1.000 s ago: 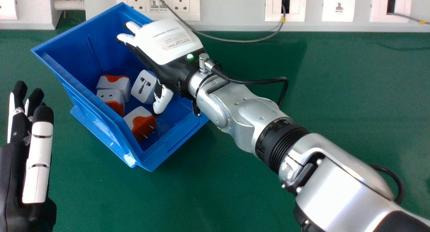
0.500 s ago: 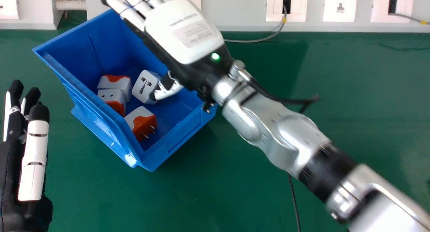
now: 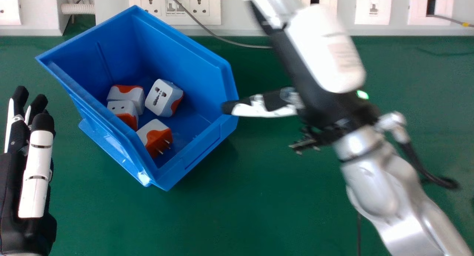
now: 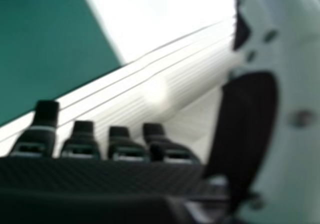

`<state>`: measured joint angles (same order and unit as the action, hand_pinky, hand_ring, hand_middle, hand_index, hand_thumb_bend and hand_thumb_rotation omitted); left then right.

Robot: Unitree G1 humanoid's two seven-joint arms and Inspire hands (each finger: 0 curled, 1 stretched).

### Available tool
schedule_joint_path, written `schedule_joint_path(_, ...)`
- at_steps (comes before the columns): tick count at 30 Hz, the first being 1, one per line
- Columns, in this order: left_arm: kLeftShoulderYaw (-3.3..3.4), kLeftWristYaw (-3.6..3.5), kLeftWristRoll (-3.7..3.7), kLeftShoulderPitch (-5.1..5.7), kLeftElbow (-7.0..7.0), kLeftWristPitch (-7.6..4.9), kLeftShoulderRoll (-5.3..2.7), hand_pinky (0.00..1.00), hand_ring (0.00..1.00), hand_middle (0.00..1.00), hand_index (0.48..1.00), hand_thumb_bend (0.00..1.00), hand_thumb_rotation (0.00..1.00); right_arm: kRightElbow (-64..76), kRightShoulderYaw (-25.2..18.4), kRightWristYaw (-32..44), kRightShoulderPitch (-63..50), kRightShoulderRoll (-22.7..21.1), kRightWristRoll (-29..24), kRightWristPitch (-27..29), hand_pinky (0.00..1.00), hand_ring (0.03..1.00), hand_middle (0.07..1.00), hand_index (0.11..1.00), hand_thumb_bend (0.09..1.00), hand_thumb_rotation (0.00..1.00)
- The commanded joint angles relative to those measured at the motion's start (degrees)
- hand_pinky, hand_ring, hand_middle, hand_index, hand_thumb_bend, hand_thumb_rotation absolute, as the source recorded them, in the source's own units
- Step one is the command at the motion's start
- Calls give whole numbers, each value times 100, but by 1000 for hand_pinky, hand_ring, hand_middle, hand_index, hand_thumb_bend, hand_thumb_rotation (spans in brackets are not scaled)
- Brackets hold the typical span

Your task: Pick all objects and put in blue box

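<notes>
"Since the slotted adapter (image 3: 159, 96), the pronged adapter (image 3: 152, 137), the two-holed adapter (image 3: 123, 108) and the orange-topped adapter (image 3: 127, 96) all lie in the blue box (image 3: 120, 137), what does the right robot hand (image 3: 316, 65) hold?"

"Nothing. Its fingers are straight, its thumb (image 3: 263, 110) well apart from them, to the right of the box. The left robot hand (image 3: 36, 167) is empty too, fingers straight, at the head view's left edge."

"And the box?"

"On the counter (image 3: 240, 211), near its far edge."

"How would an adapter handle?"

"Light and stiff, I'd guess: hard plastic, slightly slippery where it's smooth, hardly fragile. Only the prongs might bend or snag."

"So where would you hold one?"

"Across two opposite flat sides of the body, thumb against fingers, prongs left free. I'd avoid pinching the rounded orange parts. Mind you, the job looks finished, so probably none needs lifting."
</notes>
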<state>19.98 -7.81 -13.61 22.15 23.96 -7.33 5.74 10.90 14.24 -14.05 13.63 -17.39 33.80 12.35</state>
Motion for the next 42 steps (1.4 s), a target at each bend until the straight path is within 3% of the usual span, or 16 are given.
schedule_joint_path(1, 10, 10, 14, -24, 157, -41, 58, 996, 995, 978, 995, 509, 836, 199, -284, -43, -339, 188, -390, 74, 831, 984, 994, 949, 572, 209)
schedule_joint_path(3, -23, 18, 60, -31, 139, -62, 55, 997, 996, 978, 996, 504, 837, 185, -434, 129, -641, 305, -785, -15, 817, 987, 996, 960, 516, 384)
schedule_joint_path(6, -56, -3, 79, -49, 52, -128, 64, 999, 997, 979, 998, 499, 839, 244, -578, 386, -955, 454, -1229, -150, 857, 994, 998, 980, 503, 677)
schedule_joint_path(11, -124, -47, 55, 3, 130, -133, 61, 1000, 999, 992, 1000, 495, 841, 385, -815, 817, -1346, 796, -2088, -614, 932, 999, 1000, 995, 569, 916)
schedule_joint_path(16, -131, -109, -1, 10, 75, -154, 46, 1000, 1000, 998, 1000, 518, 835, 573, -1072, 1251, -1633, 1218, -3306, -952, 976, 1000, 1000, 999, 638, 978)
schedule_joint_path(22, -115, -172, -85, 16, -22, -153, 31, 1000, 1000, 1000, 1000, 537, 827, 511, -1469, 1763, -1864, 1803, -5086, -1329, 995, 1000, 1000, 1000, 521, 996)
schedule_joint_path(25, -108, -185, -96, 59, 17, -119, 5, 1000, 1000, 1000, 1000, 540, 824, 375, -1627, 1942, -1969, 1923, -5510, -1372, 999, 1000, 1000, 1000, 482, 999)
schedule_joint_path(33, -112, -158, -112, 154, 79, -76, -47, 1000, 1000, 1000, 1000, 513, 818, 295, -1723, 2063, -2164, 1932, -5564, -1386, 1000, 1000, 1000, 1000, 435, 1000)
schedule_joint_path(38, -125, -114, -78, 190, 18, -93, -93, 1000, 1000, 1000, 1000, 499, 818, 305, -1691, 2051, -2166, 1856, -5416, -1416, 1000, 1000, 1000, 1000, 429, 1000)
schedule_joint_path(42, -172, -33, -15, 229, -11, -148, -179, 1000, 1000, 1000, 1000, 474, 828, 312, -1695, 2071, -2155, 1827, -5309, -1421, 1000, 1000, 1000, 1000, 427, 1000)
